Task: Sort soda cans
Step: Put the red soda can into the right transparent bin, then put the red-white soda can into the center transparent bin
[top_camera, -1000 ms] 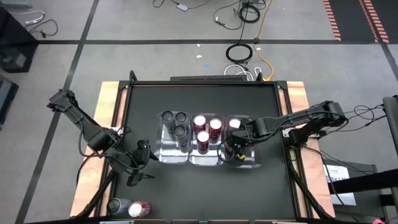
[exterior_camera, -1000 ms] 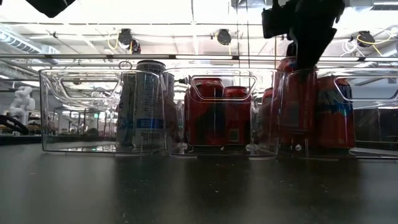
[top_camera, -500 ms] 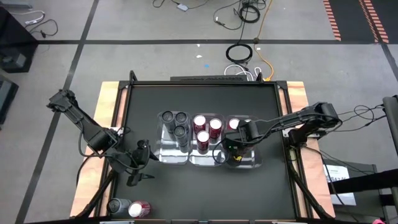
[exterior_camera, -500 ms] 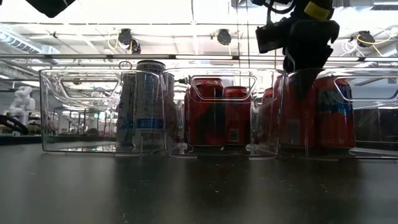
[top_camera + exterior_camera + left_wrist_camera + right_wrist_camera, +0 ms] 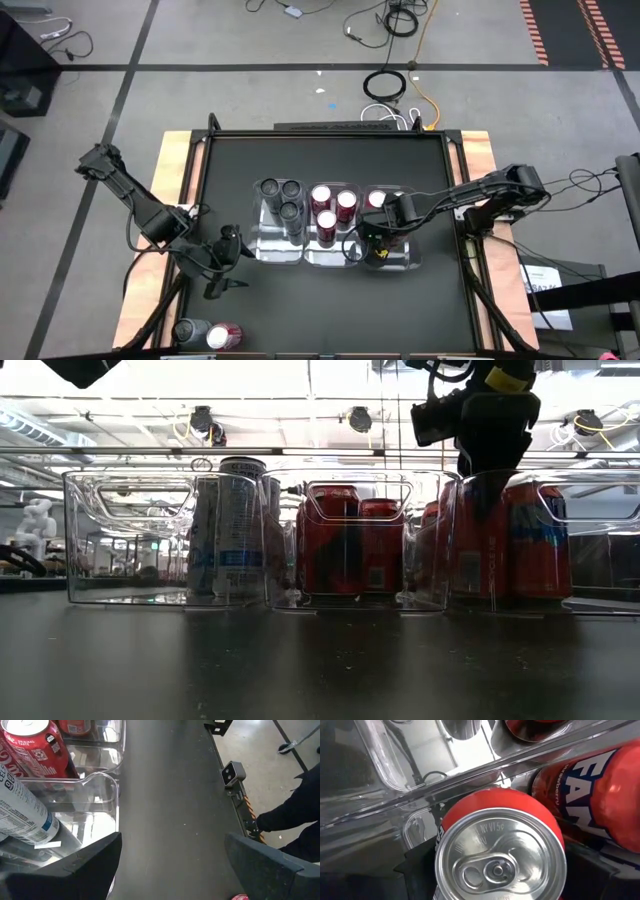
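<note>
My right gripper hangs open right over a red can standing in the right-hand tray. Another red can and the tray wall crowd close. My left gripper waits open nearby.

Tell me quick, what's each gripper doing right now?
Left gripper: open, empty, waiting beside the trays.
Right gripper: open, above a red can.

Cans crowding trays; front tabletop open.
</note>
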`<state>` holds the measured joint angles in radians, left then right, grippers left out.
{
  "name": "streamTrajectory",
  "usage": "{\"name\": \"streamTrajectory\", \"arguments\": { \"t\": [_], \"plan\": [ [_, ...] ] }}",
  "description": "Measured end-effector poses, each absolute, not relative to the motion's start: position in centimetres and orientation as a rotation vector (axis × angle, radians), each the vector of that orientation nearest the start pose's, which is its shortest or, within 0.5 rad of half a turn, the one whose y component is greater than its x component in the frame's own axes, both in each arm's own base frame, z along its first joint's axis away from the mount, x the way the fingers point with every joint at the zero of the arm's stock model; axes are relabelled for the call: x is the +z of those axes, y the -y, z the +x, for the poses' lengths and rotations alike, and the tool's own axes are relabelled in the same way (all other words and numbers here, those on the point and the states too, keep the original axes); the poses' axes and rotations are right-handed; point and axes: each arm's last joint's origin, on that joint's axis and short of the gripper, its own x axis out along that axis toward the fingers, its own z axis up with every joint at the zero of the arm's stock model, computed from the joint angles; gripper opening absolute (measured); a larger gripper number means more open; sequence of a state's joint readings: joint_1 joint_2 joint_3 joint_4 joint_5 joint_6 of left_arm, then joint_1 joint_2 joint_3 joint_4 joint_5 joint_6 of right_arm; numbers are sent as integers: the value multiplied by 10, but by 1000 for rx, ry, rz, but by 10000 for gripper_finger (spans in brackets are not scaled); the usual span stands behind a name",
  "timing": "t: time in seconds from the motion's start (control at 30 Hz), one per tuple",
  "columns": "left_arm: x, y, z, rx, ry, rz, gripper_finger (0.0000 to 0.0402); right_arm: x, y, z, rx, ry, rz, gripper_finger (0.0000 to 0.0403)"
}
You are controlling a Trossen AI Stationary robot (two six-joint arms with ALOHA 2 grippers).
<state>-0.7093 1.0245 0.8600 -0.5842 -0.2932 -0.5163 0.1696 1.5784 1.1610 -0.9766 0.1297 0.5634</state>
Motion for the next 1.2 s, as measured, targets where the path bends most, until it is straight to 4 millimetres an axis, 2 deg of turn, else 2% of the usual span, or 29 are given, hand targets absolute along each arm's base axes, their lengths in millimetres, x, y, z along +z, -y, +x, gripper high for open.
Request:
{"name": "streamTrajectory", "arguments": {
  "t": [0.23, 0.53, 0.63, 0.8, 0.93, 1.03, 1.2],
  "plan": [
    [283, 127, 161, -213, -737, -129, 360, 228, -45, 282, -362, -1348, 273, 326],
    [283, 127, 160, -214, -737, -129, 360, 230, -44, 276, -464, -1388, 353, 392],
    [283, 127, 160, -214, -737, -129, 360, 239, -44, 276, -500, -1396, 382, 397],
    [283, 127, 161, -213, -737, -129, 360, 269, -53, 279, -524, -1362, 434, 396],
    [283, 127, 160, -214, -737, -129, 360, 297, -67, 285, -505, -1262, 517, 396],
    [283, 127, 161, -213, -737, -129, 360, 314, -87, 287, -474, -1162, 577, 396],
    [283, 127, 161, -204, -737, -159, 360, 316, -140, 279, -465, -928, 578, 396]
  ]
}}
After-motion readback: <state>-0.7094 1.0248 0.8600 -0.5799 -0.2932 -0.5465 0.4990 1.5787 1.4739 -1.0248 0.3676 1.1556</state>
